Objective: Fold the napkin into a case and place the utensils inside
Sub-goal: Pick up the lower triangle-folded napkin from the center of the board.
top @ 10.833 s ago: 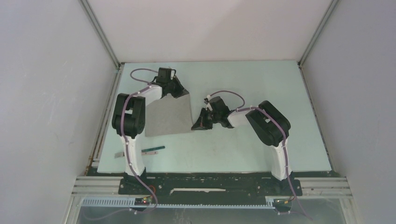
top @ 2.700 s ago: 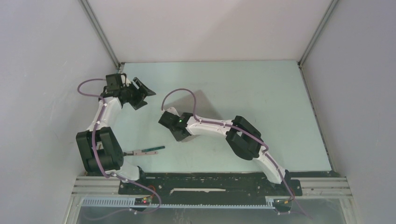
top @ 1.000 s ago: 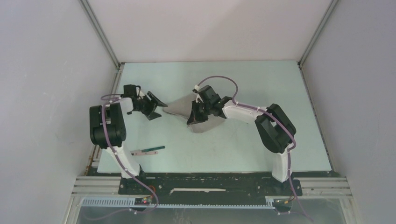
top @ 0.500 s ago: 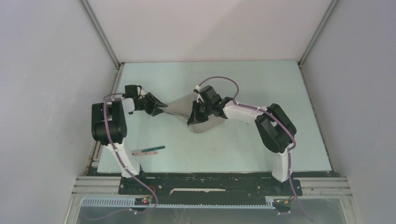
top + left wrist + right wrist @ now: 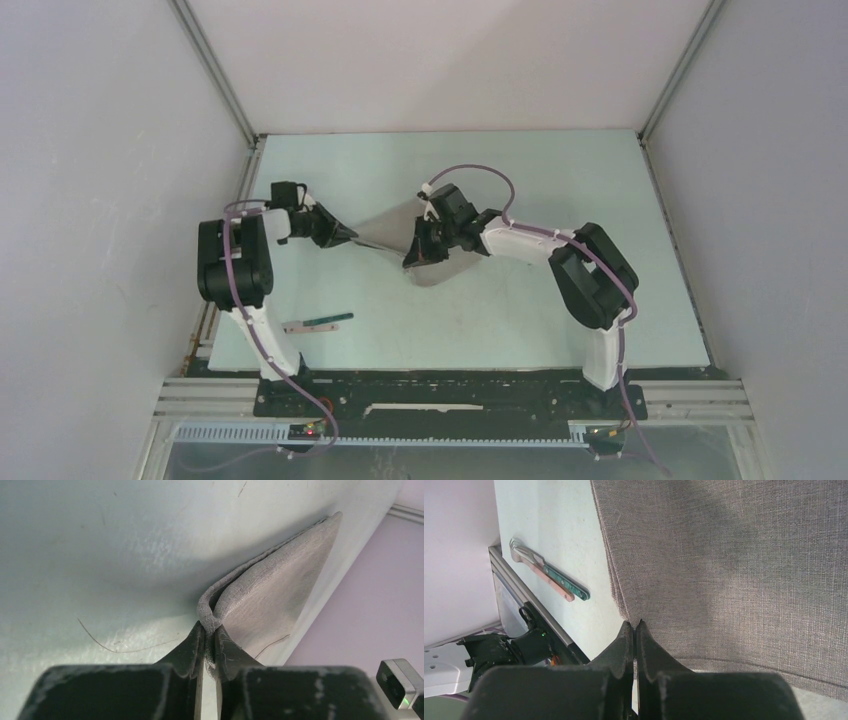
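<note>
My left gripper (image 5: 209,645) is pinched tight on a folded corner of the napkin (image 5: 385,232). My right gripper (image 5: 635,630) is pinched on its edge. It stretches left to right between them. The utensils (image 5: 318,323) lie nearer, beside my left arm. The table (image 5: 560,180) is bare far and right.

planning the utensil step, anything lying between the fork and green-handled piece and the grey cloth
Nothing visible: only bare pale green table separates the slim silver fork and green-handled piece from the light grey cloth napkin.
</note>
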`<state>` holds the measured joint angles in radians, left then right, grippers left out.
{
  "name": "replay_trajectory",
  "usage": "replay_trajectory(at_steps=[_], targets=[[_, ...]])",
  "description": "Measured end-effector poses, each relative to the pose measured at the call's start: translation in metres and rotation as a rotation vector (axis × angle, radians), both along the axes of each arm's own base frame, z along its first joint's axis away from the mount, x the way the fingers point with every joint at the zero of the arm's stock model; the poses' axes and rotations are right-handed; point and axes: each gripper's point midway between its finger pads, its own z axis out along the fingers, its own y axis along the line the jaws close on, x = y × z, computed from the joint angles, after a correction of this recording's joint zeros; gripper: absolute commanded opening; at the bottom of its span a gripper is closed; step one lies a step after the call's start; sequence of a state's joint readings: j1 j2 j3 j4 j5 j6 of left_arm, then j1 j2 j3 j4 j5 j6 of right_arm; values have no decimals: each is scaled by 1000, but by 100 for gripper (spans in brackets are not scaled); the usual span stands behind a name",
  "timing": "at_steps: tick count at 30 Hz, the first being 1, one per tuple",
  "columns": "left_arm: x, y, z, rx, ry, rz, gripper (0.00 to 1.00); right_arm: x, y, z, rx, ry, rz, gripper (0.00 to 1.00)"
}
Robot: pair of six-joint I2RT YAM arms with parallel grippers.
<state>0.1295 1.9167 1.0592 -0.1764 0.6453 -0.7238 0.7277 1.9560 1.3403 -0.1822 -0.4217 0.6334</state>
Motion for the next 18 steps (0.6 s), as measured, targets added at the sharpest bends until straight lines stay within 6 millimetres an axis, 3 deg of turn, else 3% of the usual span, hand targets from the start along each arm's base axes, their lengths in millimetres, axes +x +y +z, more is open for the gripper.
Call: replay_trajectory(at_steps=[8,15,18], targets=[[8,-6,27,119,-15,-34,6,-2,-8,-4,52,33,-11,0],[28,-35,64,207,-56,-96,7,6,-27,-15,88,78,-58,0],[32,-46,67,233,-59,-113,9,8,-35,-18,99,88,-71,0]])
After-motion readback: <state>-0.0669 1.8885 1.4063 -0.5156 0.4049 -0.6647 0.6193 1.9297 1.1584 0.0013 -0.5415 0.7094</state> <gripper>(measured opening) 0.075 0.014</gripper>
